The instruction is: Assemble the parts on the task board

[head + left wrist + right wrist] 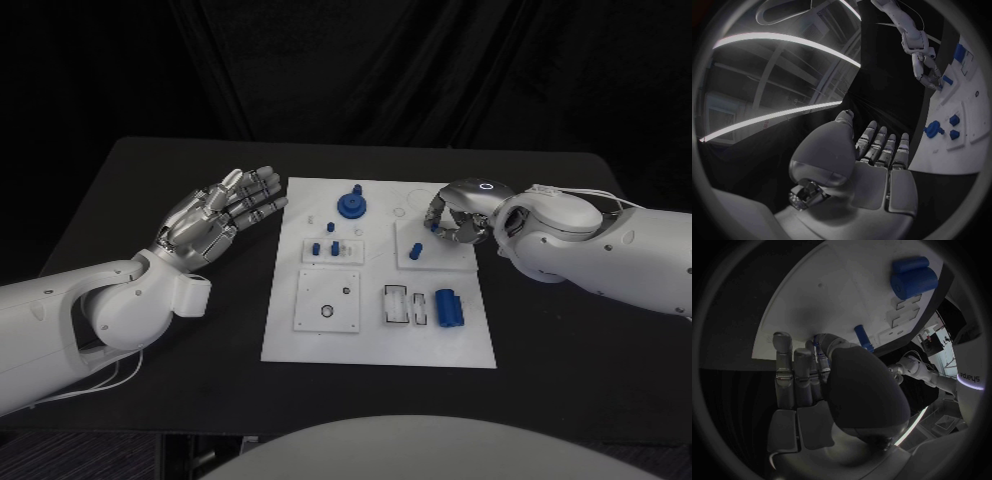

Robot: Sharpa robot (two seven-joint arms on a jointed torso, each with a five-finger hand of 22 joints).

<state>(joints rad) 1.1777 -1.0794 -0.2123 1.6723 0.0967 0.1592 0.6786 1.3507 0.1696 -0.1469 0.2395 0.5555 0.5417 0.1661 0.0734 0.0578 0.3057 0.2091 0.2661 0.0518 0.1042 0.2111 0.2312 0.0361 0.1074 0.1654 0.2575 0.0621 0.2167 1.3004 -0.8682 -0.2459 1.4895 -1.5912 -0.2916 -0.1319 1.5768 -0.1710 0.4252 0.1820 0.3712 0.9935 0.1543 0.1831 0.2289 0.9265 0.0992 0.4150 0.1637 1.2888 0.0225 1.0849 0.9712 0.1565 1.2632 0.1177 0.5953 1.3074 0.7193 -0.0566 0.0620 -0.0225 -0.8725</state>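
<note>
Right robot hand [454, 213] is down over the far-right part of the task board [378, 345], fingers curled in toward a small blue peg [414, 251] standing on the square sub-plate there. In the right wrist view the fingers [795, 371] bunch close beside the same peg [864, 337], but I can't tell whether it's pinched or just approached, since the fingertip contact is hidden behind the hand. My read: it's either seating or about to pick that peg.

Left robot hand [216, 215] is parked off the board's left edge, above the worktop [144, 180], palm sideways, fingers spread, holding nothing. Probably kept there to stay out of the right arm's way and leave the head camera a clean look at the board.

Other parts on the board:
- blue round knob piece [352, 205] at the far middle, upright
- small blue pegs [332, 246] on the middle-left sub-plate
- blue cylinder [450, 308] lying near-right, just beside the empty rectangular slots [405, 305]

Near-left plate still shows open holes, so assembly looks early to midway.

Risk: the peg is small and the fingertips crowd it, so it's easy to tip.
</note>
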